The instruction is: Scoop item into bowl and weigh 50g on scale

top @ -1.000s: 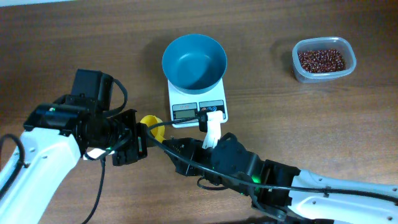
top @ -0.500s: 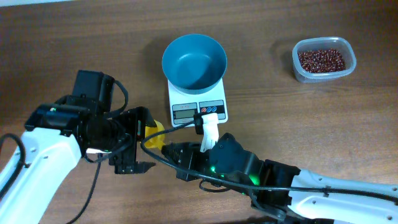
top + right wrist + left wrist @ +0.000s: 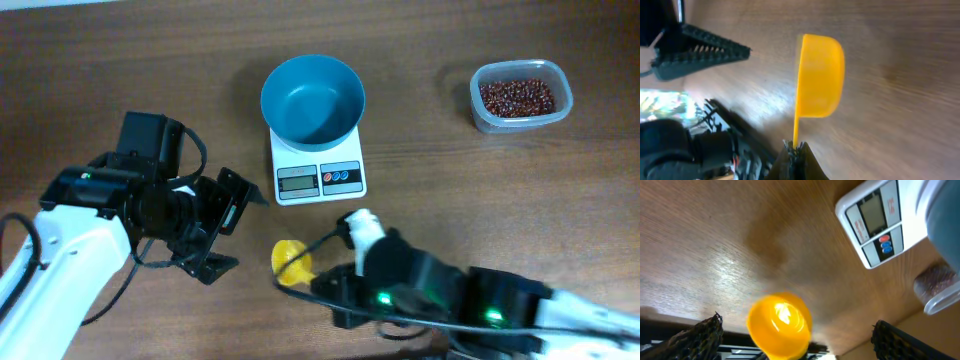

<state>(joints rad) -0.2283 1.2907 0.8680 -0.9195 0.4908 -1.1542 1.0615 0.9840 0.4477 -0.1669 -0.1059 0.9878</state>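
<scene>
Shows a brown wood-grain bench, with a clear rounded tub far right and a yellow scoop near the front middle.

No legible text; small red print on the scale too blurred to read.

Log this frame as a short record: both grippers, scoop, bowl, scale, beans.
left gripper: open, empty
right gripper: shut, pinching the handle of the scoop
scoop: yellow, empty, in front of the scale
bowl: teal, empty, on the scale
scale: white, display unreadable
beans: in clear tub, far right
</scene>
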